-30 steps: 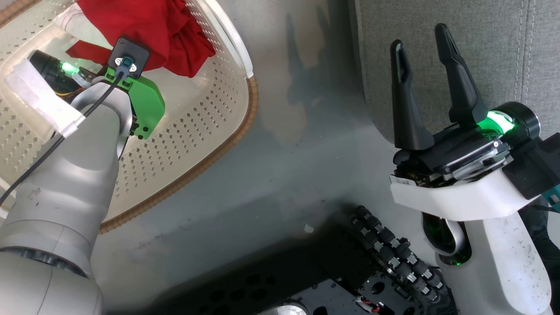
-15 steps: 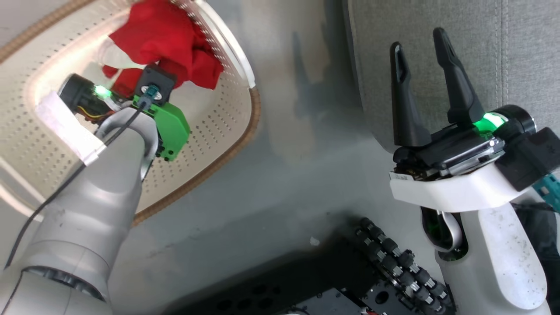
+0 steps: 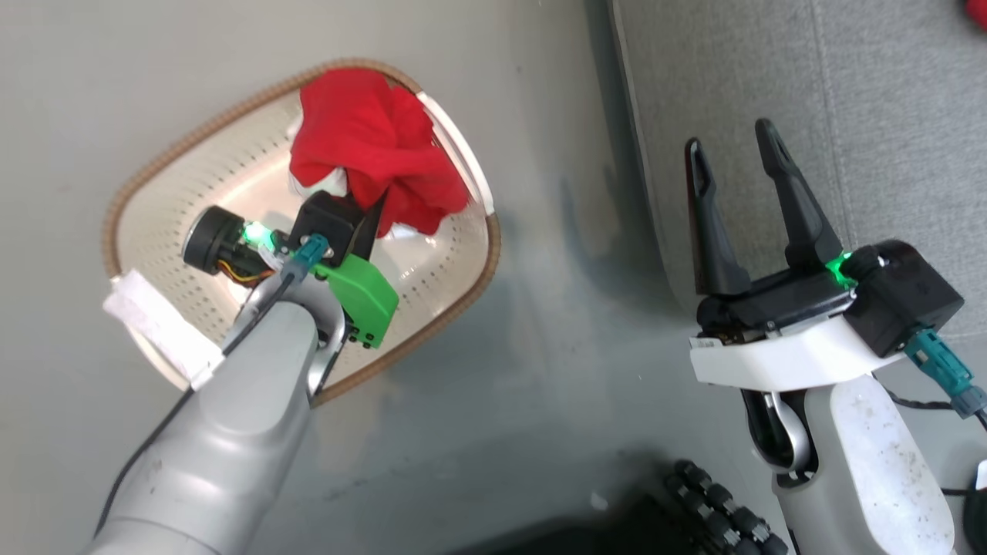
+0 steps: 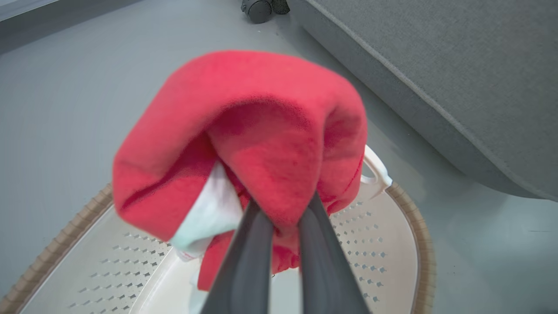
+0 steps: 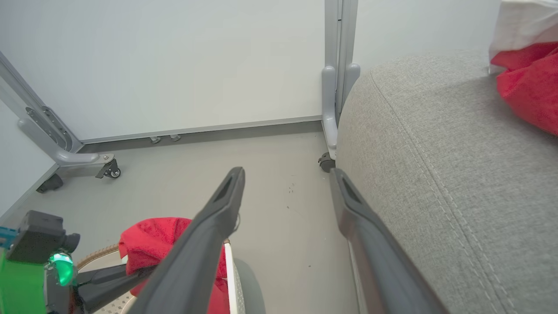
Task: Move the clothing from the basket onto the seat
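Two dark fingers of the left gripper (image 4: 285,213) pinched nearly together on a fold of the red garment (image 4: 244,122); grip looks firm, cloth bunched and draped over the fingertips, a bit of white trim hanging at the left of the bundle. Head view puts the same gripper (image 3: 370,223) over the far right end of the basket (image 3: 154,173), with the garment (image 3: 370,146) mounded above the rim there. Whether its lowest hem touches the basket floor cannot be told. The perforated basket wall (image 4: 379,244) and brown rim lie just below the bundle, white handle at the right. Right gripper (image 3: 729,135) stands spread wide and holds nothing, fingers pointing far, near the left edge of the seat (image 3: 848,116); from its own wrist its tips (image 5: 286,172) frame grey floor (image 5: 283,209), and the garment (image 5: 152,244) shows low at the left. Basket sits on the floor to the left of the seat, a strip of floor between them. On the seat (image 5: 436,152), far right, a second red garment (image 5: 529,87) with white fabric at its top lies on the cushion; a sliver of red (image 3: 978,6) marks it in the head view's corner. Judgement: about half done, with one piece delivered and one in hand. Left to do: raise the bundle over the rim, carry it right across the gap, and let it go on the cushion. The visible basket floor holds no further red cloth, so this is likely the last piece.
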